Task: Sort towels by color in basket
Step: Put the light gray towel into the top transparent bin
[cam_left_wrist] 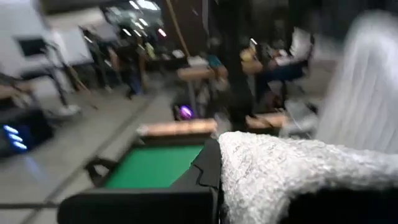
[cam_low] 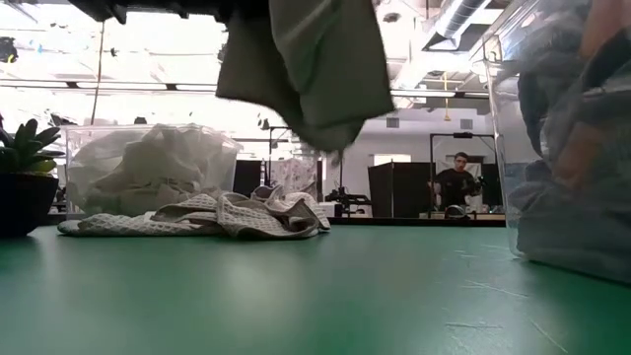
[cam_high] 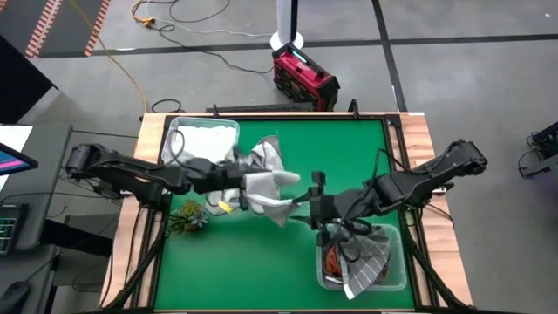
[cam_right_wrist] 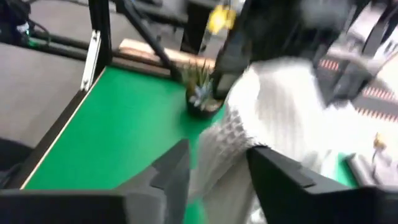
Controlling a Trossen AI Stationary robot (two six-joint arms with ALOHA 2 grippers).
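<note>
Towels are handled at the centre of the high view, where a light grey towel is held up off the green table between the two arms. The left gripper, reaching in from the left of the frame, is pinched shut on one side of this cloth; in the left wrist view the pale waffle fabric is seen bunched over the dark fingers. The right gripper, reaching in from the right, is met by the other side of the cloth, and in the right wrist view its two fingers are spread apart with the pale towel hanging between them, not clamped. In the low view the lifted towel hangs from the top edge of the frame, clear of the table surface.

Behind it, toward the upper middle of the high view, more pale towels are left in a loose heap on the mat. A clear bin at the upper left is filled with white towels. A second clear bin at the lower right holds a grey checked towel draped over its edge and a rust orange towel beneath. A small potted plant stands at the left of the table, just below the left arm.
</note>
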